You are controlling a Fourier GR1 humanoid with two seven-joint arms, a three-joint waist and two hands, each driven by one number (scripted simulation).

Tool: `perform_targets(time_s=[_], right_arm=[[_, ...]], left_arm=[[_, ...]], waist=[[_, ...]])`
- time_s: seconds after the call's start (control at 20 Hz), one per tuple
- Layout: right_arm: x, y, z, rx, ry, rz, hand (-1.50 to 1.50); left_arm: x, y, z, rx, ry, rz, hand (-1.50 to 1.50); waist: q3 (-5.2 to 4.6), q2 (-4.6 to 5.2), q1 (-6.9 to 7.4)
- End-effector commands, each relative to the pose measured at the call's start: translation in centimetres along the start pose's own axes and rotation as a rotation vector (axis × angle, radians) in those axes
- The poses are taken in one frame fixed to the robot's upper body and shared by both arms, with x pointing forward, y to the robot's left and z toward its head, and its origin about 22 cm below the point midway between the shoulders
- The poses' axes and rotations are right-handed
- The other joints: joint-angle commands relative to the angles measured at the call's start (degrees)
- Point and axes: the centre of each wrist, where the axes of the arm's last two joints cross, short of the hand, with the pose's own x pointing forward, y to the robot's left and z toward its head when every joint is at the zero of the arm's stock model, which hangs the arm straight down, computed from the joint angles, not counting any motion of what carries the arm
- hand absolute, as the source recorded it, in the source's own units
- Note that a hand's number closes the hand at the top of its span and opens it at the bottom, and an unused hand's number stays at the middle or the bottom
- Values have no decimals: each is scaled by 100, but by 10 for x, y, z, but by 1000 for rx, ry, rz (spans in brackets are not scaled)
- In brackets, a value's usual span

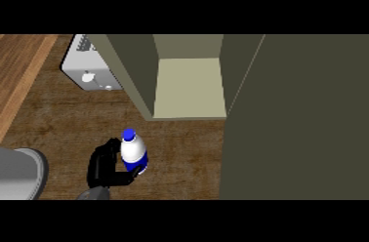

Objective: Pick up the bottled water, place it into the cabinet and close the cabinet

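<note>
The bottle [134,155] stands on the counter [180,158] at about 7 o'clock from the view's centre, upright or nearly so, blue cap toward 12 o'clock, white body with a blue band low down. One black hand [104,165] lies against the bottle's 9 o'clock side. Its fingers run from the grey forearm [92,194] at 6 o'clock up alongside the bottle, and a thumb or lower finger curls under the bottle's base at about 5 o'clock, so the hand is wrapped round the bottle. Which of the robot's two hands this is cannot be told from the single forearm stub at the lower edge. The cabinet [187,85] sits at 1 o'clock from the bottle, well apart from it, with its pale interior shelf exposed. Its door [296,119] stands open, filling the view from 1 to 5 o'clock. A toaster [90,65] sits at 11 o'clock, beside the cabinet's left wall. A grey rounded object [20,172] shows at 8 o'clock at the edge.
</note>
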Motion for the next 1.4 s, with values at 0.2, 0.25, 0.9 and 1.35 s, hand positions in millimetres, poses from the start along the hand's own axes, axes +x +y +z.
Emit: perform_targets(time_s=[0.2, 0.25, 0.9, 1.35], right_arm=[[19, 17, -5, -10, -42, -37, -150], [33, 0, 3, -4, -33, -31, -150], [22, -3, -2, -25, -34, -43, -150], [21, 0, -4, -33, -71, -29, -150]], left_arm=[[8, -56, -30, -139, 48, 97, 150], [8, -61, -25, -131, 45, 87, 150], [80, -161, -93, -220, -18, -71, 150], [99, -223, -127, -211, -28, -182, 150]], waist=[[-47, -10, 25], [-44, -10, 14], [-42, 5, 42], [-48, 31, -65]])
